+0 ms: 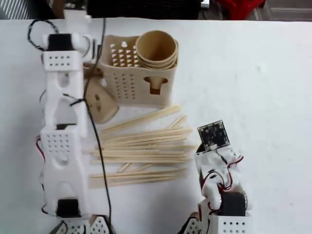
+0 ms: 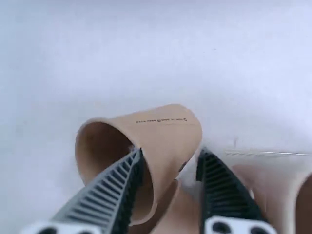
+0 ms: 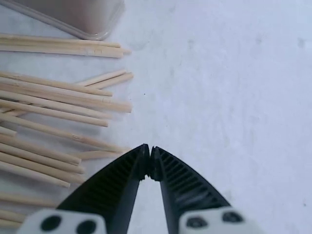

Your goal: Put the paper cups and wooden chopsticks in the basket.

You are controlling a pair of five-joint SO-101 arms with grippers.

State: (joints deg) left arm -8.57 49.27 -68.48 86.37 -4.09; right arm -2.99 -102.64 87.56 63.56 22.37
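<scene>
Left gripper (image 2: pixel 168 153) is at the loose paper cup (image 2: pixel 163 127), which lies on its side on the table (image 1: pixel 253 73) just left of the basket (image 1: pixel 131 85). Jaws are apart and straddle the cup wall, one finger (image 2: pixel 122 180) in the mouth and the other outside; looks not yet pinched. Step in hand, as I judge it: grab this cup. Close gently, since thin paper will crush or fold, and take a deep enough bite that the rim doesn't slip out. Lift straight up before you swing, the basket wall is right beside it. Then come over the stacked cups (image 1: pixel 156 48) already in the basket and drop it in mouth up so it nests. Chopsticks (image 1: pixel 141 151) are strewn on the table below the basket, between the two arms, none in yet. Right gripper (image 3: pixel 149 163) has its fingertips pressed together on nothing, hanging over bare table just past the chopstick ends; keep it parked there so it doesn't scatter them
</scene>
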